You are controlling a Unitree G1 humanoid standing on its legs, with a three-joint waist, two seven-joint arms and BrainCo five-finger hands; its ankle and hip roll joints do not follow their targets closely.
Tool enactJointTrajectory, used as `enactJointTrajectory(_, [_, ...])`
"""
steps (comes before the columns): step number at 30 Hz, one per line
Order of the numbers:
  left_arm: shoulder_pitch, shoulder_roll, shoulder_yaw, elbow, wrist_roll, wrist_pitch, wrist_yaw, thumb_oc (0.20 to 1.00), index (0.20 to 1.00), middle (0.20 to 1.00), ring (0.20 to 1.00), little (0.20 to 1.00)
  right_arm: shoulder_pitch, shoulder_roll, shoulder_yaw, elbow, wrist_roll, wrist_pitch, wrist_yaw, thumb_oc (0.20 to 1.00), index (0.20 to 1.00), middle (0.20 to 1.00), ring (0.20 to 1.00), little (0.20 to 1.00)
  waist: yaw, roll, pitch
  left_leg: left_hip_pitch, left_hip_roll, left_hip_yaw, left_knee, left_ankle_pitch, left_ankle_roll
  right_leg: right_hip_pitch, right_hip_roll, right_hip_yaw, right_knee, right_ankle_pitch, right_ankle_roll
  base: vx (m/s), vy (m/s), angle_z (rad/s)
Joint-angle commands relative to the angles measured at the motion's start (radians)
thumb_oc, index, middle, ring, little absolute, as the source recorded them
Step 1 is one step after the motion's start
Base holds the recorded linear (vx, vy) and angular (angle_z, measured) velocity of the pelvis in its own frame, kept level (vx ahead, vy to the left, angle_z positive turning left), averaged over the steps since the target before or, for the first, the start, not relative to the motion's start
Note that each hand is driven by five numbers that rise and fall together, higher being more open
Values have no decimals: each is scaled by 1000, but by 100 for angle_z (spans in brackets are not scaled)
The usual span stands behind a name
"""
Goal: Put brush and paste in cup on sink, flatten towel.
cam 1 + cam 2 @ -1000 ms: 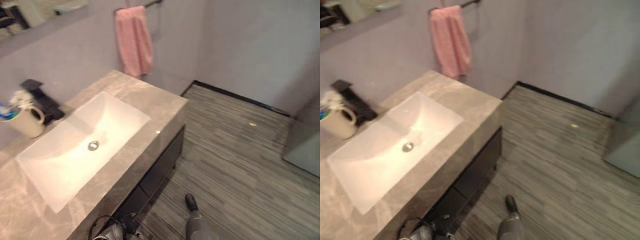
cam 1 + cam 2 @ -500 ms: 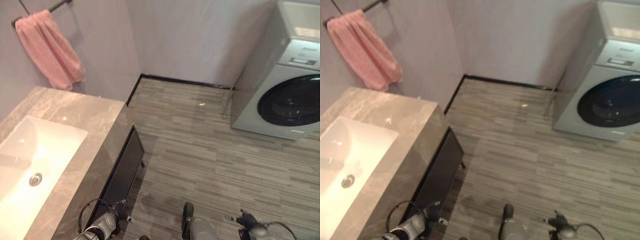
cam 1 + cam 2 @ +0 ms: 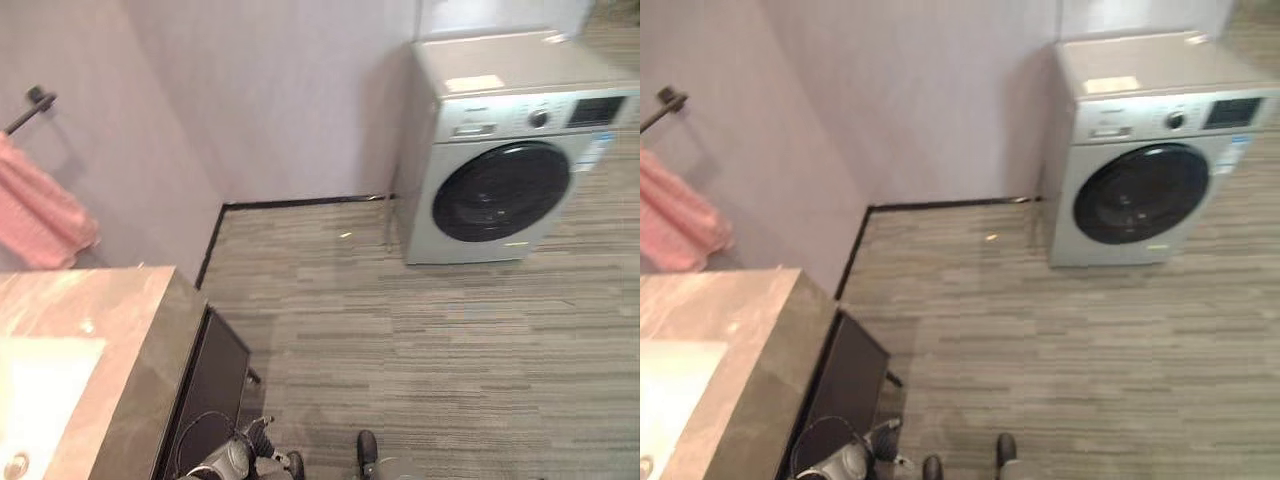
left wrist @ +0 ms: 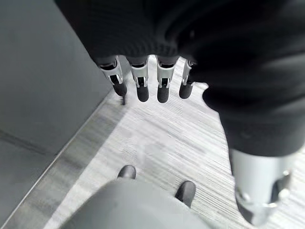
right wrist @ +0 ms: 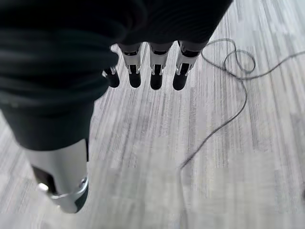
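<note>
A pink towel (image 3: pixel 42 222) hangs bunched from a dark bar (image 3: pixel 30 104) on the wall at the far left. Below it lies the grey marble counter (image 3: pixel 125 330) with a corner of the white sink basin (image 3: pixel 40 385). My left hand (image 4: pixel 139 85) hangs low beside the dark cabinet front (image 4: pixel 43 95), fingers straight over the floor and holding nothing. My right hand (image 5: pixel 153 71) also hangs over the wood-pattern floor, fingers straight and empty.
A silver-grey front-loading washing machine (image 3: pixel 500 170) stands against the far wall at the right. A dark cabinet (image 3: pixel 215 385) sits under the counter. Striped wood-pattern floor (image 3: pixel 420 340) stretches between the counter and the machine.
The camera has swung to the right: the cup, faucet and most of the basin have slid out of the picture, and the washing machine has come fully into it. Nothing itself has moved.
</note>
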Motion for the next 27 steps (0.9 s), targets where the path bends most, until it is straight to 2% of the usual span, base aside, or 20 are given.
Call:
enactJointTrajectory(1, [-20,26,95,40,-76,-23,41,1000,1000,1000,1000,1000,-62,37,-22,-148,56,-55,-22,1000,1000,1000,1000,1000,-37,-71,24,120,-104,41,-118,23,11,174,-131,95,-194,22,138,109,202,-37])
enactJointTrajectory(4, [9,35,211,59,-217,-25,54,1000,1000,1000,1000,1000,-46,88,-5,-165,63,-57,-18,1000,1000,1000,1000,1000,-34,-87,18,134,-114,74,-127,15,24,166,-139,117,-183,26,150,67,115,-65])
enactJointTrajectory(5, [23,36,277,61,-326,-29,50,1000,1000,1000,1000,1000,-37,102,-18,-151,97,-55,-2,1000,1000,1000,1000,1000,-34,-92,19,144,-120,76,-131,8,30,170,-144,122,-178,26,156,84,98,-22])
enactJointTrajectory(6, [35,28,310,64,-389,-34,43,1000,1000,1000,1000,1000,-33,111,-55,-135,175,-54,14,1000,1000,1000,1000,1000,-31,-93,13,145,-122,81,-133,10,34,163,-147,124,-169,30,163,89,103,-5])
enactJointTrajectory(7, [41,29,383,61,-557,-27,27,1000,1000,1000,1000,1000,-33,140,-155,-96,406,-58,51,1000,1000,1000,1000,1000,-34,-97,13,152,-121,82,-139,11,34,161,-148,127,-147,31,165,55,49,2])
enactJointTrajectory(8, [40,30,383,61,-557,-27,27,1000,1000,1000,1000,1000,-34,141,-155,-95,407,-58,52,1000,1000,1000,1000,1000,-33,-97,12,149,-120,83,-139,13,33,159,-147,128,-148,33,165,31,32,-2])
enactJointTrajectory(9, [39,30,379,56,-556,-34,12,1000,1000,1000,1000,1000,-39,158,-178,-75,456,-60,62,1000,1000,1000,1000,1000,-32,-102,15,141,-112,75,-136,20,34,139,-126,126,-109,26,162,0,0,0])
enactJointTrajectory(11, [41,47,346,95,-458,-16,-6,1000,1000,1000,1000,1000,-46,165,-148,-63,417,-53,59,1000,1000,1000,1000,1000,-46,-115,12,136,-111,73,-130,21,36,116,-64,138,-88,11,143,0,0,0])
enactJointTrajectory(12, [45,54,334,111,-422,-11,-4,1000,1000,1000,1000,1000,-40,171,-131,-63,398,-51,59,1000,1000,1000,1000,1000,-43,-122,6,141,-114,82,-132,17,38,119,-58,117,-99,10,133,0,0,0])
enactJointTrajectory(13, [51,62,327,129,-386,-9,-8,1000,1000,1000,1000,1000,-33,179,-115,-67,372,-51,59,1000,1000,1000,1000,1000,-37,-133,3,146,-117,98,-135,14,38,122,-67,74,-117,16,121,0,0,0])
enactJointTrajectory(14, [51,66,321,137,-359,-4,-11,1000,1000,1000,1000,1000,-28,181,-99,-73,354,-49,68,1000,1000,1000,1000,1000,-38,-137,-5,147,-122,100,-139,17,36,136,-67,65,-138,14,122,17,-37,-5])
enactJointTrajectory(20, [58,66,369,110,-400,-6,-19,1000,1000,1000,1000,1000,-7,174,-19,-48,170,-20,62,1000,1000,1000,1000,1000,-17,-153,-40,174,-127,89,-158,24,27,191,-60,55,-213,27,110,41,-51,-3])
enactJointTrajectory(27, [49,48,333,103,-363,-8,-6,1000,1000,1000,1000,1000,-10,186,17,-81,138,-25,57,1000,1000,1000,1000,1000,-19,-159,-30,181,-125,89,-128,12,24,209,-55,62,-215,22,98,7,-48,9])
